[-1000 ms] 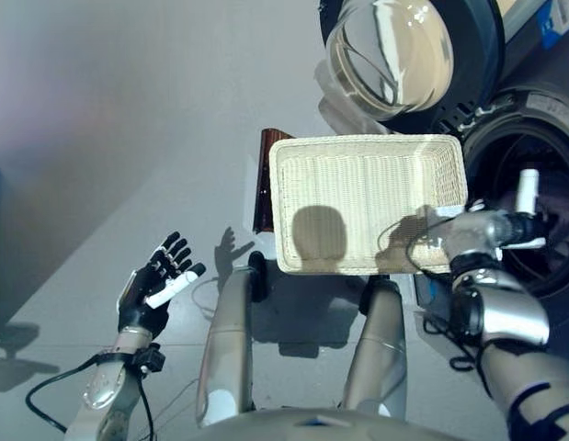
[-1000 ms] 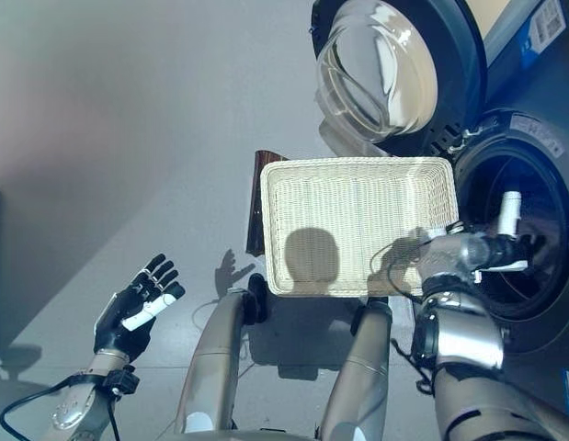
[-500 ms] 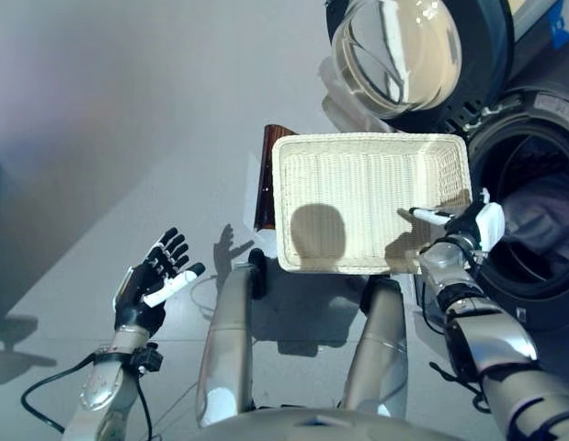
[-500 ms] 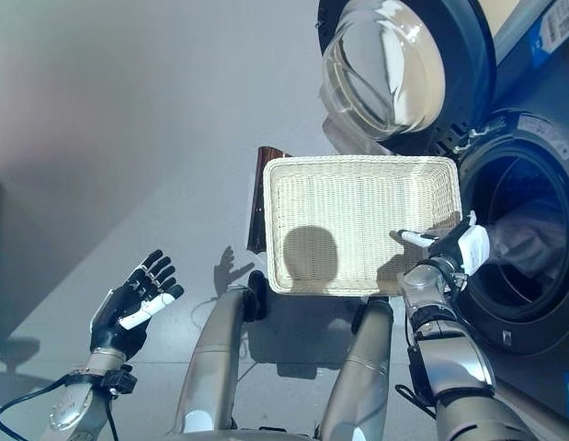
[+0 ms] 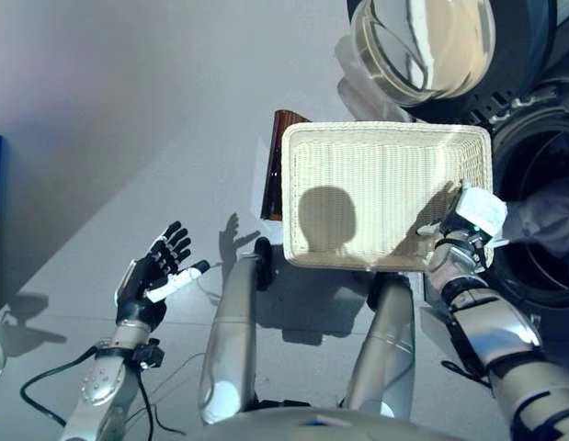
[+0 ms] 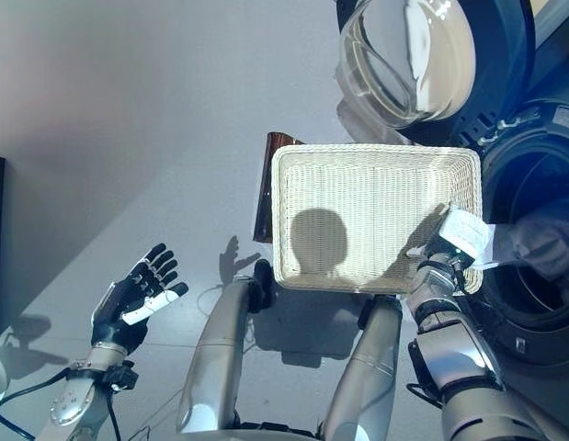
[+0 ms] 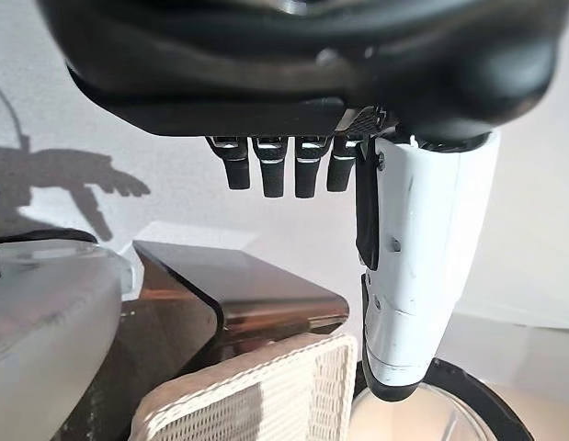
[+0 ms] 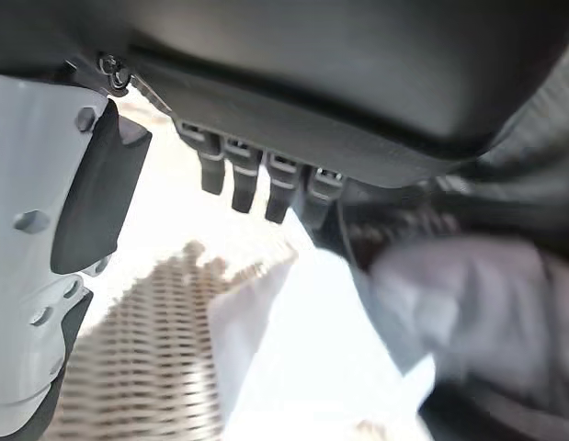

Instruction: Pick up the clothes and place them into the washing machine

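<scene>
The woven cream basket (image 5: 385, 193) before me is empty. A grey garment (image 5: 551, 216) lies in the washing machine's drum (image 6: 541, 276) on the right, and it also fills the far side of the right wrist view as grey cloth (image 8: 468, 303). My right hand (image 5: 470, 219) hovers over the basket's near right corner, beside the drum's mouth, with its fingers (image 8: 266, 184) straight and nothing in them. My left hand (image 5: 158, 272) is held out open over the floor at the lower left, holding nothing.
The machine's round glass door (image 5: 431, 41) stands swung open beyond the basket. A dark brown glossy stand (image 5: 277, 165) juts out at the basket's left side, also seen as a brown stand (image 7: 238, 294). Grey floor (image 5: 128, 110) stretches to the left.
My right hand has drawn back out of the drum's mouth to the basket's right corner, leaving the grey garment in the drum. The camera has shifted a little. The left hand has stayed put.
</scene>
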Tool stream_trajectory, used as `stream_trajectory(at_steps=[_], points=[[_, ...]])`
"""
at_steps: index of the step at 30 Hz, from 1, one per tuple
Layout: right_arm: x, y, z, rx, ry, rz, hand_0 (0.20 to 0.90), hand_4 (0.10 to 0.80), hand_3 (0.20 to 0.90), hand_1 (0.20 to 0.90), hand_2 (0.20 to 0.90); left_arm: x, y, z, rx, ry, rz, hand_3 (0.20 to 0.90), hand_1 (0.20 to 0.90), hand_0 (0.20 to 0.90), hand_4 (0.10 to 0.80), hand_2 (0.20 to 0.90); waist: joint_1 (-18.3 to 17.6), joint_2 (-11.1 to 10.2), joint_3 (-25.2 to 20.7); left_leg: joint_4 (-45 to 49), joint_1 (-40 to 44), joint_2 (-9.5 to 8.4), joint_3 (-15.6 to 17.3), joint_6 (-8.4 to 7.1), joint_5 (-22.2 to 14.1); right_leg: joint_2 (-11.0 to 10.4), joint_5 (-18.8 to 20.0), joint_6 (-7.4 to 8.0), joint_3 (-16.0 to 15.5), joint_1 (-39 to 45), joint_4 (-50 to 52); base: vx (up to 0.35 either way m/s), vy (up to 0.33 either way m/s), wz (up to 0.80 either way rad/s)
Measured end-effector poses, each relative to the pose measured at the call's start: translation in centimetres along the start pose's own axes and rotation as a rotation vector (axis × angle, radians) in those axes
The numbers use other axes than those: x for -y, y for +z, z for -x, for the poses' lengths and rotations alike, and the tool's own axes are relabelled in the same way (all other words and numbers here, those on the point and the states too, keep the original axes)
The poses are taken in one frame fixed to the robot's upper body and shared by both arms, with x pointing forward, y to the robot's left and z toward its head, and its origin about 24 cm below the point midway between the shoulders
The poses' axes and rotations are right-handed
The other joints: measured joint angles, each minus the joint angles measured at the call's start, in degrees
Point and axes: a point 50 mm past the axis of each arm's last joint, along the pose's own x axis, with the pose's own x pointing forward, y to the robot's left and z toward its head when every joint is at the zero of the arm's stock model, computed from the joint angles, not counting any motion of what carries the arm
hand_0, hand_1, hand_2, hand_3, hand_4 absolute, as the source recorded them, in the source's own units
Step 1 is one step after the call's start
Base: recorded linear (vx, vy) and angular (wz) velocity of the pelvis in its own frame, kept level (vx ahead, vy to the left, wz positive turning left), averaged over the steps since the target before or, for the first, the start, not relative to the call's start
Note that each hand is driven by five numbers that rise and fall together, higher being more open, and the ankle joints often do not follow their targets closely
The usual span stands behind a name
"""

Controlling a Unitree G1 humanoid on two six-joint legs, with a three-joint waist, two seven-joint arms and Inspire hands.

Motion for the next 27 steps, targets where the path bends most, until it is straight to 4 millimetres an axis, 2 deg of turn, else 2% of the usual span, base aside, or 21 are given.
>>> stream_trajectory(at_steps=[3, 8, 12, 16, 21, 27], points=[[0.4, -0.6, -0.4, 0.054, -0.014, 0.113, 0.9, 0.8, 0.9, 0.9, 0.9, -0.2, 0.1, 0.0, 0.006, 0.005, -0.009, 0.9, 0.9, 0.9, 0.8, 0.9, 0.0, 0.0, 0.0, -0.1, 0.0, 0.0, -0.1, -0.07, 0.0, 0.0, 0.0, -0.04, -0.1, 0.0, 0.0, 0.0, 0.0, 0.0], [0.7, -1.7, -0.7, 0.037, -0.011, 0.222, 0.9, 0.8, 0.9, 0.9, 0.9, -0.1, 0.1, 0.0, 0.007, 0.002, -0.009, 0.9, 0.9, 0.9, 0.8, 0.9, 0.0, 0.0, 0.0, -0.1, -0.2, 0.0, -0.1, -0.1, 0.1, 0.0, 0.0, -0.07, 0.0, -0.3, 0.1, 0.0, 0.0, 0.0], [0.9, -2.5, -1.0, 0.114, 0.022, 0.407, 0.9, 0.8, 0.9, 0.9, 0.9, 0.0, 0.1, 0.0, 0.007, -0.021, -0.011, 0.9, 0.9, 0.9, 0.8, 0.9, 0.0, 0.0, 0.0, 0.1, -1.0, 0.0, -0.1, -0.25, 0.2, -0.1, -0.2, -0.19, 0.0, -1.2, 0.7, -0.002, -0.001, 0.01], [1.4, -3.0, -1.4, 0.147, 0.021, 0.506, 0.9, 0.8, 0.9, 0.9, 0.9, 0.1, 0.1, 0.0, 0.007, -0.035, -0.02, 0.9, 0.9, 0.9, 0.8, 0.9, 0.1, 0.0, 0.0, 0.2, -1.2, -0.02, -0.2, -0.49, 0.3, -0.2, -0.6, -0.44, 0.0, -1.9, 1.6, -0.002, -0.003, 0.01], [1.8, -3.4, -1.8, 0.17, 0.038, 0.585, 0.9, 0.8, 0.9, 0.9, 0.9, 0.2, 0.1, 0.0, 0.011, -0.032, -0.01, 0.9, 0.9, 0.9, 0.8, 0.9, -0.2, 0.0, 0.0, 0.2, -1.3, 0.02, -0.3, -0.59, 0.4, -0.1, -0.7, -0.53, 0.1, -2.1, 1.9, 0.0, 0.0, 0.0], [3.3, -2.9, -1.7, 0.296, -0.072, 0.613, 0.9, 0.8, 0.9, 0.9, 0.9, -0.2, 0.3, 0.0, 0.037, 0.012, -0.008, 0.9, 0.9, 0.9, 0.8, 0.9, -0.6, -0.4, 0.3, 0.6, -1.9, 0.15, -0.3, -0.63, 0.4, 0.4, -0.8, -0.6, 0.4, -2.9, 2.2, -0.001, -0.004, -0.01]])
